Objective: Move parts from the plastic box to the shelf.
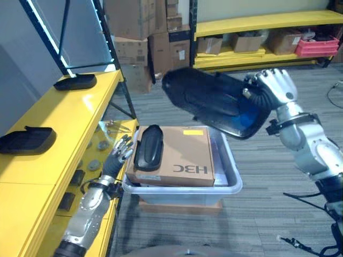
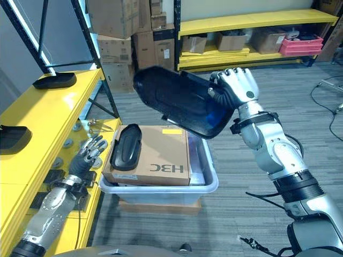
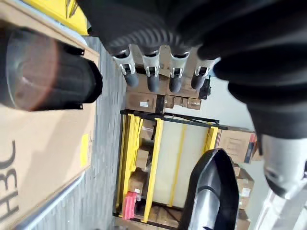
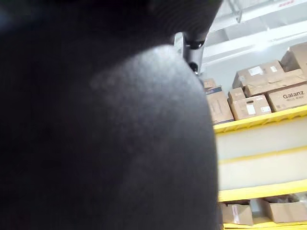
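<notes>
Right hand [image 1: 274, 88] is up in the air for you, fingers curled round one end of a large black part [image 1: 214, 101], and it's got a firm hold. That large black part hangs tilted above the plastic box [image 1: 231, 184], clear of everything beneath it, with its free end reaching toward the yellow shelf [image 1: 64, 115] on your left. From the right wrist view, the dark curved shell of the part takes up nearly everything in front of the hand.

Down below, you've got a cardboard box [image 1: 179, 158] lying flat in the plastic box, and a smaller black part [image 1: 148, 147] resting on top of that cardboard near its left edge. The plastic box itself sits on a low brown base on the grey floor [image 1: 257, 214], just beside the shelf.

Your left hand [image 1: 119, 154] is low, between the shelf edge and the plastic box, fingers relaxed and spread, holding nothing. It's near the smaller black part; from these angles you can't tell whether the fingertips reach it.

Over on the yellow shelf, two black parts are lying already: one at the near left edge [image 1: 27, 140] and one farther back [image 1: 75, 82], well apart from each other.
</notes>
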Robot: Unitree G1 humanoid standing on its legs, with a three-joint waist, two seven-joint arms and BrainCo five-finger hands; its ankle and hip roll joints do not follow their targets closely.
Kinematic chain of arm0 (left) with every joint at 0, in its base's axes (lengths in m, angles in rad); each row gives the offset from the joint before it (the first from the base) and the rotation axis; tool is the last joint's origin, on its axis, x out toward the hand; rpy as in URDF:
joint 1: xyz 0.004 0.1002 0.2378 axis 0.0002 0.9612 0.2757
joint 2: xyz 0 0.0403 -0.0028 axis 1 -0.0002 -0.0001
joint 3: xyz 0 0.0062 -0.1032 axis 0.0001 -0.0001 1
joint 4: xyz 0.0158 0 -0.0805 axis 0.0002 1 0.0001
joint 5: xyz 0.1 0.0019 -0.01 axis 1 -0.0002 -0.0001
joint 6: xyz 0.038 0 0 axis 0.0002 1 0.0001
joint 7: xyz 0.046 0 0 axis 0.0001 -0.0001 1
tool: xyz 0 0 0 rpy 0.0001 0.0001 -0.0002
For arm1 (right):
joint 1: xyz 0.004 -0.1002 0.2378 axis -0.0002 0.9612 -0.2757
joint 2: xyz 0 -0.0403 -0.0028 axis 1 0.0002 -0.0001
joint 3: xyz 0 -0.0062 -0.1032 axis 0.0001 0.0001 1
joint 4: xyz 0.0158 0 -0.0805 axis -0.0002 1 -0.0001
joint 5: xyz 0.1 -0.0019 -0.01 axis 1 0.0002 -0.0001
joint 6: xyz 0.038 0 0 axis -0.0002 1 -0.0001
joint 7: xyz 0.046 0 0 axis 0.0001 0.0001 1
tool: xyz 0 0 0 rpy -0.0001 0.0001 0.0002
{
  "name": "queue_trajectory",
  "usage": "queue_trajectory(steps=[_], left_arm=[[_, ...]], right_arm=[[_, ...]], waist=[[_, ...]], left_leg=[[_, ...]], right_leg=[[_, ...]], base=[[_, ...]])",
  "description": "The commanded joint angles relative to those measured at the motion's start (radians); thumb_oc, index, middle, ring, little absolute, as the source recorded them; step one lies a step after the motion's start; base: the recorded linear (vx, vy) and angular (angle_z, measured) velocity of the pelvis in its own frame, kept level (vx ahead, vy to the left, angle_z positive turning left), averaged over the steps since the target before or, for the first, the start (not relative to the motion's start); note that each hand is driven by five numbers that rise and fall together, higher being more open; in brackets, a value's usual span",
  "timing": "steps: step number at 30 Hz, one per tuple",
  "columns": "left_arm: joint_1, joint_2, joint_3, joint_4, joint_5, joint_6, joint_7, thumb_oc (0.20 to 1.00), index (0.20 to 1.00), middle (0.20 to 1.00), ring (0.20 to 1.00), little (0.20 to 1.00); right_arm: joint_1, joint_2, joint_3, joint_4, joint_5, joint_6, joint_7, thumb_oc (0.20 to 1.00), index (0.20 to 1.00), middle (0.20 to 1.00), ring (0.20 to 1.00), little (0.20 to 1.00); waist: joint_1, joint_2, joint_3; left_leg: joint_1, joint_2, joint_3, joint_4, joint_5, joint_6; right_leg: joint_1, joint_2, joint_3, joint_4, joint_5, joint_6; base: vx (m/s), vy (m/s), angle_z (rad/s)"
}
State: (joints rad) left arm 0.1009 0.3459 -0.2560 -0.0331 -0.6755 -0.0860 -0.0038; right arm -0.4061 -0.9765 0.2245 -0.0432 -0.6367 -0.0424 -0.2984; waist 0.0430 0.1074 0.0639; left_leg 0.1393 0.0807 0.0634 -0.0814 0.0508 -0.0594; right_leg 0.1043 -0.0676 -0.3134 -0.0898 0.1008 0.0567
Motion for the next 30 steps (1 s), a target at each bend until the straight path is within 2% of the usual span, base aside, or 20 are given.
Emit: queue_trajectory(steps=[1,4,8,14,17,22,30], left_arm=[[-0.056,0.036,-0.031,-0.011,-0.171,-0.03,0.04,1.0,1.0,1.0,1.0,1.0],[-0.061,0.03,-0.038,-0.016,-0.196,-0.033,0.057,1.0,1.0,1.0,1.0,1.0],[-0.09,0.017,-0.05,-0.018,-0.247,-0.037,0.099,1.0,1.0,1.0,1.0,1.0],[-0.117,0.016,-0.056,-0.02,-0.271,-0.048,0.12,1.0,1.0,1.0,1.0,1.0],[-0.123,0.014,-0.057,-0.016,-0.273,-0.049,0.121,1.0,1.0,1.0,1.0,1.0],[-0.154,0.018,-0.073,-0.037,-0.312,-0.064,0.109,1.0,1.0,1.0,1.0,1.0],[-0.193,0.045,-0.11,-0.079,-0.334,-0.073,0.075,1.0,1.0,1.0,1.0,1.0]], right_arm=[[-0.093,0.049,-0.011,-0.047,0.012,-0.034,-0.06,0.2,0.2,0.2,0.2,0.2],[-0.1,0.063,0.014,-0.055,0.028,-0.042,-0.055,0.2,0.2,0.2,0.2,0.2],[-0.156,0.099,0.146,-0.097,0.044,-0.07,-0.018,0.2,0.2,0.2,0.2,0.2],[-0.223,0.119,0.245,-0.117,0.056,-0.093,-0.003,0.2,0.2,0.2,0.2,0.2],[-0.234,0.123,0.263,-0.113,0.057,-0.096,-0.001,0.2,0.2,0.2,0.2,0.2],[-0.299,0.154,0.372,-0.098,0.067,-0.121,0.022,0.2,0.2,0.2,0.2,0.2],[-0.346,0.208,0.475,-0.058,0.087,-0.151,0.051,0.2,0.2,0.2,0.2,0.2]], waist=[[0.032,-0.071,-0.021],[0.035,-0.074,-0.023],[0.049,-0.085,-0.023],[0.062,-0.093,-0.018],[0.062,-0.094,-0.018],[0.073,-0.101,-0.015],[0.089,-0.108,-0.012]], left_leg=[[0.016,0.033,-0.039,-0.006,-0.099,-0.017],[0.021,0.034,-0.04,-0.006,-0.101,-0.016],[0.031,0.034,-0.046,-0.006,-0.105,-0.016],[0.025,0.035,-0.054,-0.006,-0.101,-0.018],[0.024,0.035,-0.055,-0.006,-0.1,-0.018],[0.018,0.036,-0.063,-0.006,-0.096,-0.021],[0.01,0.04,-0.073,-0.006,-0.091,-0.023]], right_leg=[[0.067,-0.112,-0.063,0.003,-0.123,0.106],[0.072,-0.11,-0.063,0.003,-0.123,0.105],[0.081,-0.107,-0.065,0.003,-0.121,0.103],[0.081,-0.108,-0.07,0.003,-0.117,0.102],[0.081,-0.108,-0.071,0.003,-0.117,0.102],[0.08,-0.106,-0.077,0.003,-0.115,0.101],[0.076,-0.103,-0.082,0.003,-0.111,0.1]], base=[[0.0,0.0,0.0],[0.0,0.0,0.0],[0.0,-0.008,0.0],[-0.02,-0.013,0.02],[0.0,0.0,0.0],[-0.01,-0.003,0.02],[-0.01,-0.007,0.03]])
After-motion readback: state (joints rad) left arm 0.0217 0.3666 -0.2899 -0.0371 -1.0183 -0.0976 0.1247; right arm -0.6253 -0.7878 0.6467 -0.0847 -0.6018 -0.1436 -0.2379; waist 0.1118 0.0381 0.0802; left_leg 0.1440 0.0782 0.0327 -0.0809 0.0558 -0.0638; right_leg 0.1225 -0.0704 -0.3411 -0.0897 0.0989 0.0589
